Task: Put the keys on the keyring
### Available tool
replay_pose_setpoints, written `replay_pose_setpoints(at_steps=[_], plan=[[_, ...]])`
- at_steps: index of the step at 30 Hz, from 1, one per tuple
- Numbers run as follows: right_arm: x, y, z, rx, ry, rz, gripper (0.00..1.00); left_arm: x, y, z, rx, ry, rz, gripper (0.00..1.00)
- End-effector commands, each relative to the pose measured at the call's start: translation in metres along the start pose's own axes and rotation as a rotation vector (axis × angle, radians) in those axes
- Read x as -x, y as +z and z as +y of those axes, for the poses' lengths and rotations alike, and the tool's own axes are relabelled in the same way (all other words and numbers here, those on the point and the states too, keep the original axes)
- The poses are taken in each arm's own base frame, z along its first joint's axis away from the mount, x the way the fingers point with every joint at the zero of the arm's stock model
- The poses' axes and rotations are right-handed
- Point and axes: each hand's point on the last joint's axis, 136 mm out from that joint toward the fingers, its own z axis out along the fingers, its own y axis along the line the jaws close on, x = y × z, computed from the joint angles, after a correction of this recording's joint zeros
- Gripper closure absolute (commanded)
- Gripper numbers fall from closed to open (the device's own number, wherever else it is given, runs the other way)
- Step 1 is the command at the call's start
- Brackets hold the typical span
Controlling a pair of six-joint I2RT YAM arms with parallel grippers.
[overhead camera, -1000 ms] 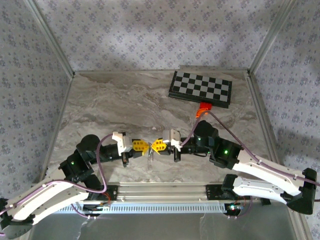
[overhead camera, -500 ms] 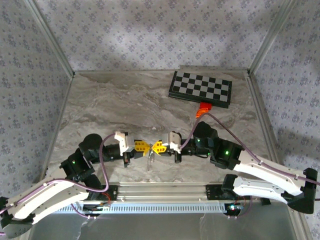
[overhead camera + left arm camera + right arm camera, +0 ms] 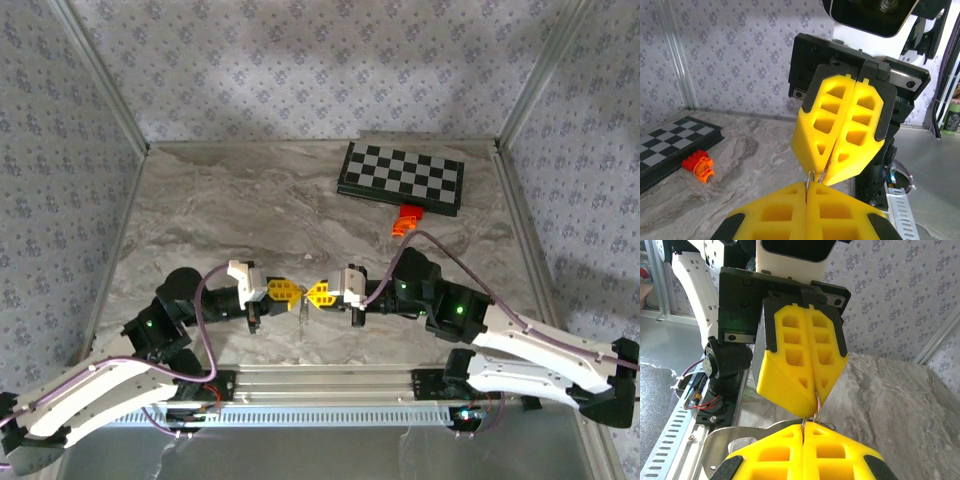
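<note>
The left gripper [image 3: 290, 293] and the right gripper [image 3: 313, 293] meet tip to tip high over the near middle of the table [image 3: 250, 210], just ahead of the arm bases. Both pairs of yellow pads are pressed together with no gap showing along their seams. The keyring [image 3: 811, 177] sits exactly where the two tips meet. From the left wrist, a thin loop of pale wire comes up out of the seam of the left gripper's own pads and runs into the point of the right gripper facing it. From the right wrist the same wire shows the other way round, leaving the left gripper's tip and going down into the seam of the right gripper's own pads. So each claw is clamped on the ring from its own side, and only a short bit of wire is bare between them. In the top view a thin pale sliver hangs just below the meeting point. Whether a key is on that wire is too small to tell. A chessboard [image 3: 402, 177] lies at the far right of the table, an orange block [image 3: 405, 221] touching its near edge, both well apart from the grippers.
</note>
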Motion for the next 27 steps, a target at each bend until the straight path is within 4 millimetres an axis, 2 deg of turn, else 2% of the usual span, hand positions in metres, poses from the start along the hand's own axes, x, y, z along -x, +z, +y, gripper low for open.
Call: replay_pose_setpoints(at_steps=[1, 19, 27], plan=[[0.001, -0.003, 0.008, 0.018, -0.018, -0.016, 1.0, 0.027, -0.002, 0.003, 0.023, 0.011, -0.119, 1.0], [0.004, -0.01, -0.001, -0.054, -0.009, -0.073, 1.0, 0.036, -0.004, 0.013, 0.065, -0.016, -0.265, 1.0], [0.004, -0.014, -0.004, -0.081, -0.006, -0.089, 0.94, 0.044, -0.005, 0.013, 0.063, -0.032, -0.316, 1.0]])
